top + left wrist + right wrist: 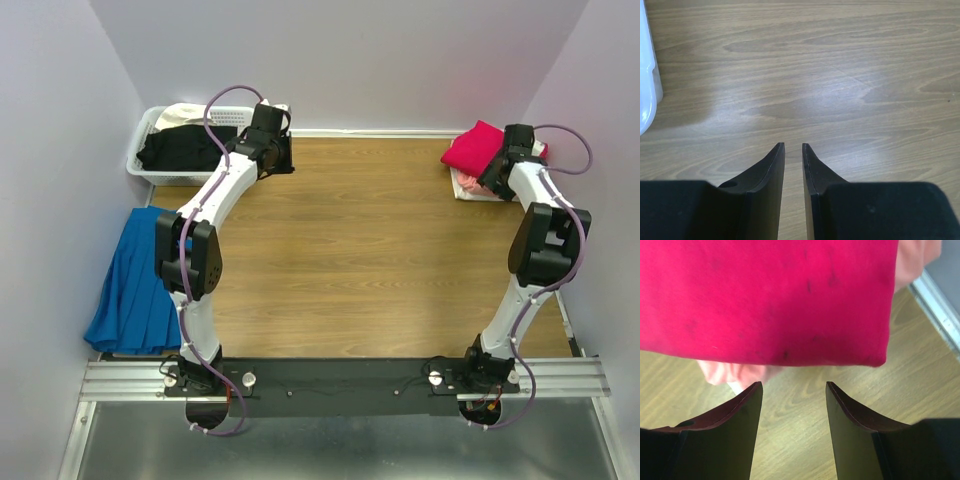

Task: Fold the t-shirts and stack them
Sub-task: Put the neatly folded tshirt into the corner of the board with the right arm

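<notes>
Top view: a stack sits at the far right corner of the table (380,260), crimson t-shirt (473,145) folded on top, a white t-shirt (468,188) showing beneath it. So at least 2 look done. The basket (147,125) at the far left holds a black t-shirt (180,148) and a cream t-shirt (185,112), both bunched and unfolded; I judge those are what is left, roughly half the job. A blue cloth (130,285) lies along the left side of the table, apart from both arms. The left gripper (275,150) hangs just beside the basket's right end, over bare wood. The right gripper (497,172) is at the near edge of the stack. Left wrist view: fingers (771,170) drawn almost together, a thin slit between them, nothing in it. Only wood grain lies ahead, with the basket's white wall at the far left of frame; no shirt is in reach here. Right wrist view: fingers (747,415) stand well apart, holding nothing. The crimson shirt's folded edge lies just ahead of the tips and above them in frame, not touching. A salmon-pink t-shirt (730,372) peeks out from under it.
</notes>
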Robot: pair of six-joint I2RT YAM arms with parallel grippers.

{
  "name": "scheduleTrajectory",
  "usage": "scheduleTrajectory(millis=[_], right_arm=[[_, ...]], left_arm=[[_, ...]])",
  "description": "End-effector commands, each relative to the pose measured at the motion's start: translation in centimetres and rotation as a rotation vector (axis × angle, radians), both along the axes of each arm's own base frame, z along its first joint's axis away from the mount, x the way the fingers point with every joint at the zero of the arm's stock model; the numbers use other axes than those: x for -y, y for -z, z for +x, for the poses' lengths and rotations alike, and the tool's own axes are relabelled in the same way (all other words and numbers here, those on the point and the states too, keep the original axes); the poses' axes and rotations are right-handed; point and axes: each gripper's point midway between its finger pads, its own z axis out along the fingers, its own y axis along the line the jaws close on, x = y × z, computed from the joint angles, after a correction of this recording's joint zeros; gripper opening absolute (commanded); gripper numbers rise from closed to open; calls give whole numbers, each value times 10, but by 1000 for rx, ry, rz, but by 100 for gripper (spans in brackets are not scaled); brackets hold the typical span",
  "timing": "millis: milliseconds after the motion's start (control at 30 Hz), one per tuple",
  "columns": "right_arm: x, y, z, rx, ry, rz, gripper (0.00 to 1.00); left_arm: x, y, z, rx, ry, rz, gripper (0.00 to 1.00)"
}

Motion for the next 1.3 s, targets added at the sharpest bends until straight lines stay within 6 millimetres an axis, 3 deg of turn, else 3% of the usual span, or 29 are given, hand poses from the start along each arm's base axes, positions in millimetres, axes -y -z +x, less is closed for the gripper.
scheduleTrajectory(millis=[0, 400, 633, 767, 1067, 1267], right_arm=[[10, 13, -9, -19, 60, -25, 62], [58, 8, -19, -49, 188, -156, 62], [88, 16, -22, -88, 270, -238, 62], [90, 20, -14, -84, 277, -233, 60], [93, -4, 2, -20, 269, -238, 59], [74, -18, 12, 36, 175, -156, 57]], left_arm=[[2, -2, -5, -13, 27, 13, 29], [1, 1, -11, -20, 29, 11, 29], [-1, 7, -15, -27, 29, 18, 29], [-2, 7, -14, -27, 29, 19, 29], [-2, 12, -15, -37, 31, 27, 29], [-2, 13, -16, -36, 31, 25, 29]])
